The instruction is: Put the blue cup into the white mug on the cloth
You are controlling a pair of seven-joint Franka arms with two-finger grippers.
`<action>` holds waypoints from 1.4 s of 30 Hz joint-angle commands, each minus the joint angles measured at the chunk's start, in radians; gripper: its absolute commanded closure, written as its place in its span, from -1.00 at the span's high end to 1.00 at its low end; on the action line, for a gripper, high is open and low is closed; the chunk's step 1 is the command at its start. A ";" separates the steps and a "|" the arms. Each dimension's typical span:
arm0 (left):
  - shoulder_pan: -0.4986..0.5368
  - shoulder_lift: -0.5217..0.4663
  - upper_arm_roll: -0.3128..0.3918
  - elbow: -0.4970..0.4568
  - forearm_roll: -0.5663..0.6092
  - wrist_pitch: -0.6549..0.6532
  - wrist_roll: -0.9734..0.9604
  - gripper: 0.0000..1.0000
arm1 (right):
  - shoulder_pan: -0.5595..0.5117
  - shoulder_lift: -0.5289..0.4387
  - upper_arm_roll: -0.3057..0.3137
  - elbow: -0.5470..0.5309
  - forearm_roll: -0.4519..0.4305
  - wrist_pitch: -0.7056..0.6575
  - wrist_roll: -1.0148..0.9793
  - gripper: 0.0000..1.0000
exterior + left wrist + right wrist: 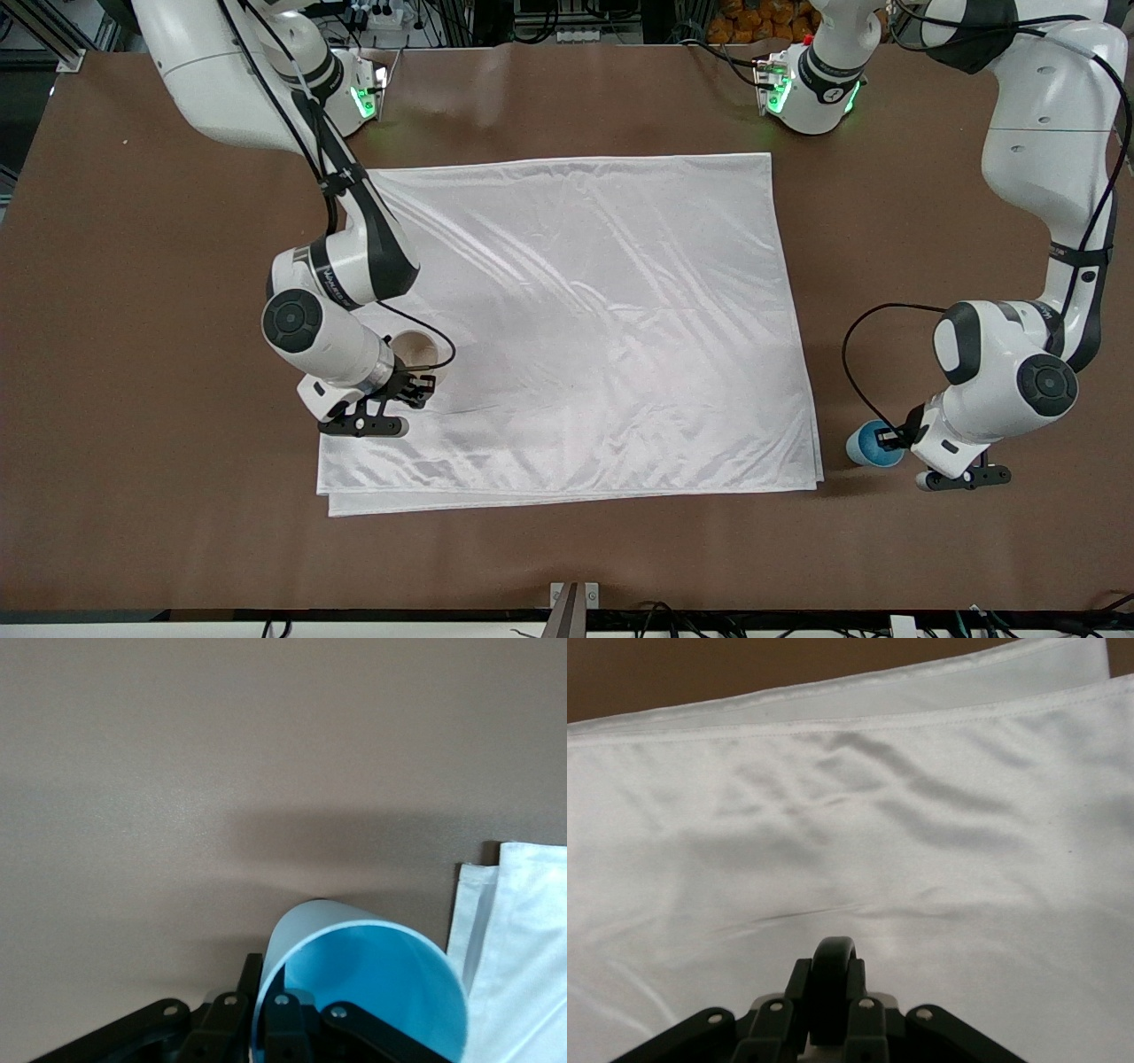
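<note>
Clearly nothing was nested yet. Nearest the front camera, off the cloth (602, 319) toward the left arm's end of the table, the blue cup (873, 443) was pinched at its rim by the left gripper (897, 438), beside the cloth's corner. In the air above the cloth, near its edge at the right arm's end, the white mug (416, 350) was clamped by its dark handle (833, 979) in the right gripper (416, 390). Carrying the cup over the cloth and lowering it into the mug was judged outstanding.
</note>
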 commanded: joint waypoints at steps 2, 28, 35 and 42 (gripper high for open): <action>-0.004 0.027 0.005 0.011 0.031 0.017 -0.012 -1.00 | 0.066 0.014 -0.006 0.045 -0.022 -0.007 0.125 -0.94; -0.004 0.030 0.007 0.012 0.031 0.018 -0.009 -1.00 | 0.218 0.104 -0.006 0.160 -0.025 -0.002 0.361 -0.94; -0.004 0.030 0.007 0.012 0.046 0.018 -0.008 -1.00 | 0.272 0.135 -0.021 0.182 -0.060 0.015 0.384 -0.94; -0.004 0.030 0.007 0.012 0.051 0.018 -0.008 -1.00 | 0.304 0.167 -0.021 0.185 -0.065 0.070 0.435 -0.94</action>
